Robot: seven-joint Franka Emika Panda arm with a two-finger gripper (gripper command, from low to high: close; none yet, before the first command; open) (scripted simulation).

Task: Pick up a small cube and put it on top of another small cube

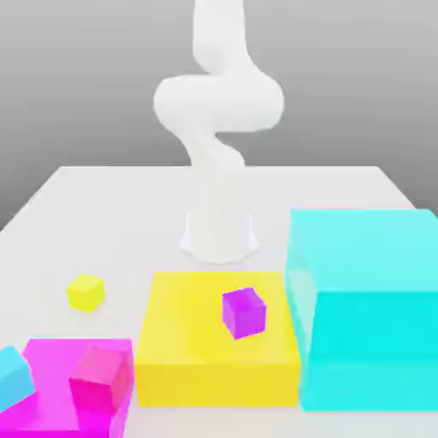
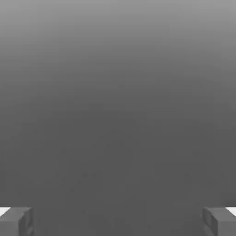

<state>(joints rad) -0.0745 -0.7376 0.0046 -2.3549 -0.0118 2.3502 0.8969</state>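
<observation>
The small yellow cube [image 1: 85, 292] rests on the white table [image 1: 120, 214] toward the exterior view's left. A small purple cube [image 1: 244, 311] of about the same size sits on top of a large flat yellow block [image 1: 214, 359]. The white arm [image 1: 218, 111] rises from its base behind the yellow block and bends up past the top of the exterior view. In the hand view my gripper [image 2: 118, 222] is open, its two grey fingertips [image 2: 16, 221] far apart with nothing between them and plain grey background beyond.
A tall cyan block [image 1: 368, 308] stands right of the yellow block. At the front left, a flat magenta block [image 1: 43, 411] carries a pink cube [image 1: 101, 378] and a small cyan cube [image 1: 12, 376].
</observation>
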